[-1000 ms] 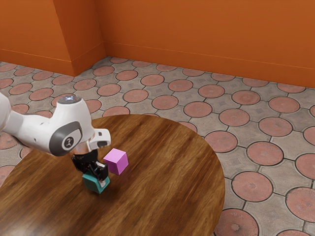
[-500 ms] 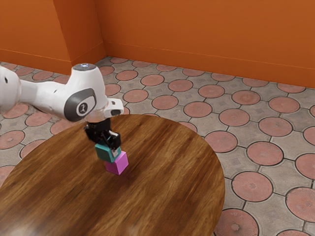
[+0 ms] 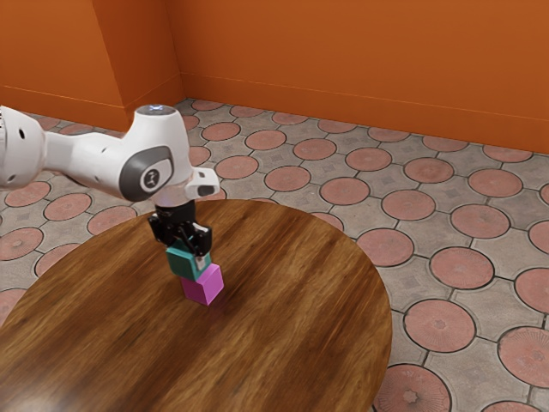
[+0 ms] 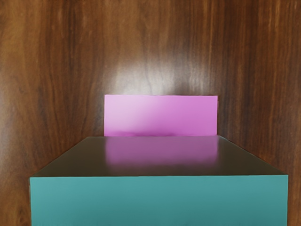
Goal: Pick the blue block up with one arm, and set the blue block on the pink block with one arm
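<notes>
The blue block, teal in colour, sits between the fingers of my gripper, which is shut on it. It is directly over the pink block, touching or just above its top and offset a little toward the exterior view's left. In the wrist view the blue block lies just under my hand, with part of the pink block showing beyond it on the wood.
Both blocks are near the middle of a round wooden table, whose edge curves off at the exterior view's right. Around the table are a tiled floor and orange walls.
A second ago my gripper held the blue block low beside the pink block. It has lifted the block and carried it over the pink one, with only a small shift in the last half second.
</notes>
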Available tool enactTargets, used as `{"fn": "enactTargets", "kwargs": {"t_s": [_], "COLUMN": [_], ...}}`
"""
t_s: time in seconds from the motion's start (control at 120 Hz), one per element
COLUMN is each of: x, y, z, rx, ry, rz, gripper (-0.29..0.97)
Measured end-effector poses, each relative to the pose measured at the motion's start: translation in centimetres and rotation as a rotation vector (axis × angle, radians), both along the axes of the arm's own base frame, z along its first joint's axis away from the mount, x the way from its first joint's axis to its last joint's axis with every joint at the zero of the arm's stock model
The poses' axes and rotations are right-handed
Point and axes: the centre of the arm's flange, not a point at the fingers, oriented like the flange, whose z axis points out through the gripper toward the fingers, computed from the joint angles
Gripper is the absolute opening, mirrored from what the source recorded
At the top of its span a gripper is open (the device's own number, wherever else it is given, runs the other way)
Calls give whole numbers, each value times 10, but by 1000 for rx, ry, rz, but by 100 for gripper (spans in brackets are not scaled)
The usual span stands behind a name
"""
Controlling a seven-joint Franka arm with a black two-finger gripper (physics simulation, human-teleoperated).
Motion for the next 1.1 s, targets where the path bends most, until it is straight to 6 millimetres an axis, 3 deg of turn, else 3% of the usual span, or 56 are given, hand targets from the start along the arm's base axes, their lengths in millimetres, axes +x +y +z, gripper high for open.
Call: {"fn": "enactTargets", "kwargs": {"t_s": [0.433, 0.967, 1.1], "x": [5, 11, 13], "y": [1, -3, -6], "z": [-3, -19, -22], "rx": [13, 8, 0], "ry": [6, 28, 32], "rz": [1, -4, -8], "gripper": [35, 35, 47]}}
